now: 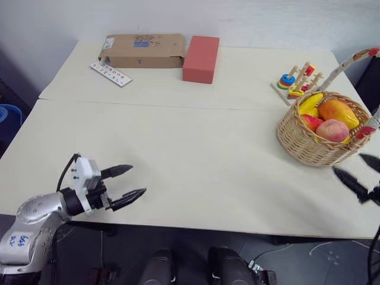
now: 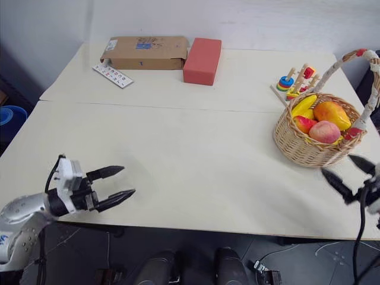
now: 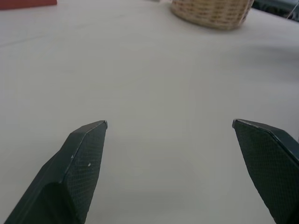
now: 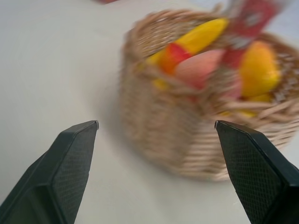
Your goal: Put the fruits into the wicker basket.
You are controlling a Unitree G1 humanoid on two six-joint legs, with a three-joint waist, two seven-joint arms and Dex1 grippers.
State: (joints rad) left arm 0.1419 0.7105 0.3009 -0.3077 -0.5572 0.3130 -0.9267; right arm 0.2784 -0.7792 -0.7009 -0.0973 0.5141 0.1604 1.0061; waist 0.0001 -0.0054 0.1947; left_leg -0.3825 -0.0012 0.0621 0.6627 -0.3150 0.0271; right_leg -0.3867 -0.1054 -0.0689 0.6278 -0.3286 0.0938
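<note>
The left gripper hangs low over the near edge of the pale table, its two black fingers spread apart with nothing between them; the left wrist view shows bare tabletop in the gap. The right gripper sits at the table's near right edge, its fingers likewise spread wide and released, holding nothing.

Just beyond the right gripper's fingertips, apart from them, stands the wicker basket, upright on the table. In the right wrist view its woven wall lies ahead of the open gap, nearer one finger than the other. From the left gripper's fingers the basket is well apart, far across the table.

Both fruits lie inside the basket: the pink peach on the side nearest the right gripper's fingers, the yellow mango with its red-orange blush just behind it, touching it. Beside them in the basket lie a banana and a small red fruit, though what kind I cannot tell. The basket's arched handle, white with red bands, rises over the fruit.

Just past the basket stands a colourful ring-stacking toy. Far beyond the left gripper's fingers, at the back of the table, lie a white strip, a flat cardboard box and a red block just beside the box
</note>
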